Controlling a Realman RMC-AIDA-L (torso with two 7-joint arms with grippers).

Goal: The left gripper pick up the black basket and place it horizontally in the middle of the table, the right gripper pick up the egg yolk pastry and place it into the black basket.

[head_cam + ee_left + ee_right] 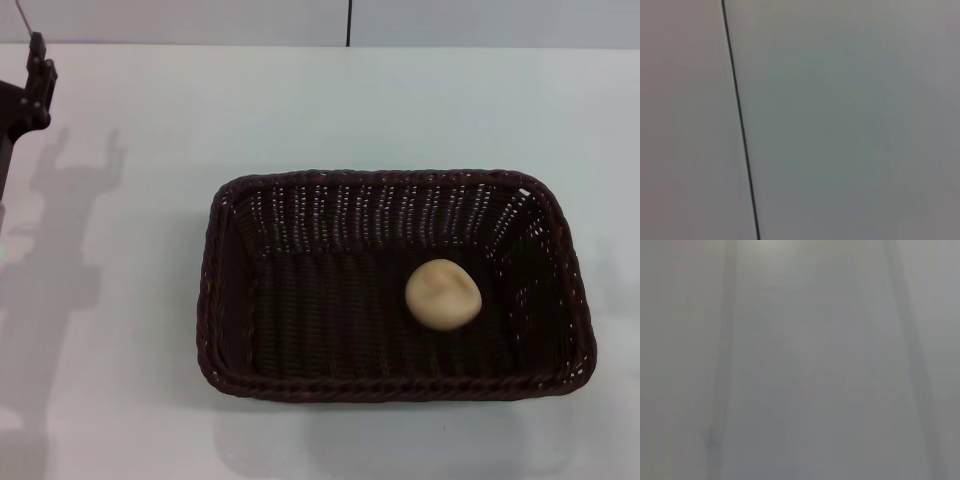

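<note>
the egg yolk pastry [443, 293] lay inside the black basket [228, 300], right of its centre, and the basket sat lengthwise across the middle of the white tabletop [130, 400]. both placements therefore appeared complete. the left gripper [36, 85] stood well clear at the far left edge, its finger state not discernible; the right gripper was out of view.

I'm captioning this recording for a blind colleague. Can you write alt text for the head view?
A black basket sits lengthwise on the white table, with an egg yolk pastry resting inside it, right of its centre. The left gripper hangs at the far left edge, away from the basket; the right gripper is out of view.
</note>
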